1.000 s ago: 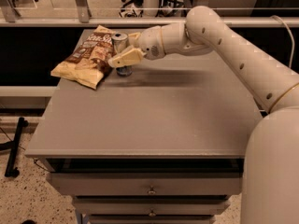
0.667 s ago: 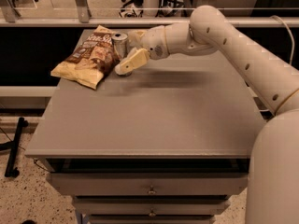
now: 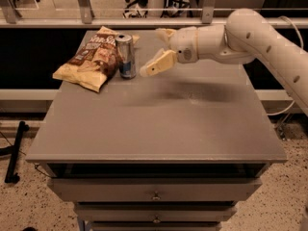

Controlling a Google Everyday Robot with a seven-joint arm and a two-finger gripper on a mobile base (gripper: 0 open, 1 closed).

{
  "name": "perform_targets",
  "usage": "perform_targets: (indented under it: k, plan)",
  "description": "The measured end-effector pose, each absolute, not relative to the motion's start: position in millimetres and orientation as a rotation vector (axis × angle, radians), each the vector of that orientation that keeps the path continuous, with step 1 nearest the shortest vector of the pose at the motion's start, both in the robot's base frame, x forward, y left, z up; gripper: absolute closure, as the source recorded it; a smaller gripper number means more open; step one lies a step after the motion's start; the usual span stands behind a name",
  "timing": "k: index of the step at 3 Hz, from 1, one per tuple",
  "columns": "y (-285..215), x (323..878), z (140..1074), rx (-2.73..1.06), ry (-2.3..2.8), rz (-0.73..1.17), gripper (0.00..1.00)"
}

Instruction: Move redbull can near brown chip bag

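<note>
The redbull can [image 3: 126,56] stands upright on the grey table top [image 3: 159,124] at the back left, touching the right edge of the brown chip bag [image 3: 92,58]. The bag lies flat with cream-yellow edges. My gripper [image 3: 157,49] is just right of the can, apart from it, with its cream fingers [image 3: 156,63] spread open and empty. The white arm reaches in from the right.
The table has drawers with small knobs [image 3: 155,196] below its front edge. A rail and a dark gap run behind the table. A black stand leg [image 3: 14,150] lies on the floor at the left.
My gripper has let go of the can and drawn back to the right. The can stays upright beside the chip bag.
</note>
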State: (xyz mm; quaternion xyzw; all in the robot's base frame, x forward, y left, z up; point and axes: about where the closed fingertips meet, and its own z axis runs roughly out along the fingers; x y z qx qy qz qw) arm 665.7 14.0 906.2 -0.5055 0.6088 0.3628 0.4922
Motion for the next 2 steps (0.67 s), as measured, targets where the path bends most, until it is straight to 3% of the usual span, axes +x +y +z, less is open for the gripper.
perform_targets:
  k: [2]
  plan:
    - [-51.4,613.7,935.9,-0.922,1.330,0.836,0.00]
